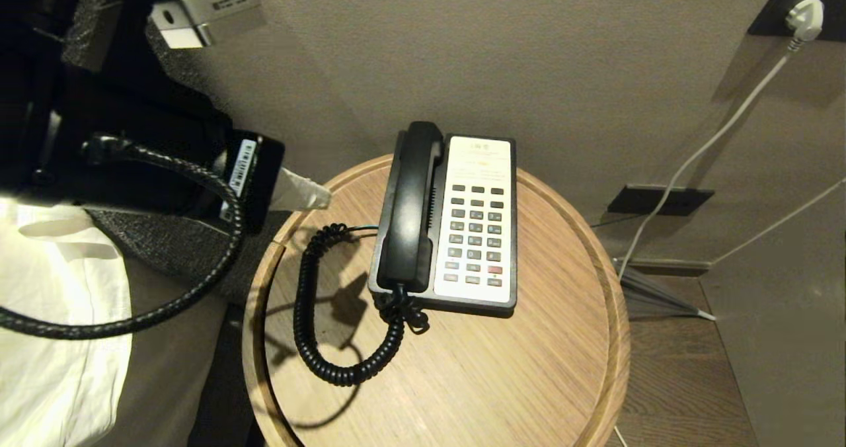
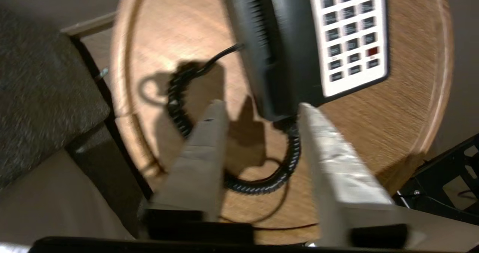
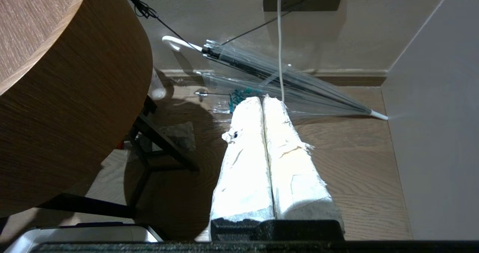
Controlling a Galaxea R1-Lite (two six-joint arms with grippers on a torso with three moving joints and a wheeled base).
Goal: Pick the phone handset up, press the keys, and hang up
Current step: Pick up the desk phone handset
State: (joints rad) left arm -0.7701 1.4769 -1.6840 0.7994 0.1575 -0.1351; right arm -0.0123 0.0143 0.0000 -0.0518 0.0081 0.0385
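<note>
On the round wooden worktop [image 1: 462, 381] the phone handset [image 1: 411, 209] lies in its cradle along the left side of the phone base [image 1: 479, 225], earpiece end toward the wall, its black coiled cord [image 1: 310, 315] looping out over the wood to the left and front of the phone. The keypad on the white face of the base is uncovered. The left gripper [image 2: 262, 110] hangs above the worktop's left edge, apart from the phone; in the left wrist view its jaws stand released with a clear gap between them and nothing held, aimed toward the lower end of the handset where the cord joins it. The right gripper [image 3: 264, 99] is parked low beside the worktop, over the wooden floor [image 3: 355, 163], its padded jaws pressed together and empty. A clear folded umbrella [image 3: 284, 84] lies on the floor against the wall just beyond it.
</note>
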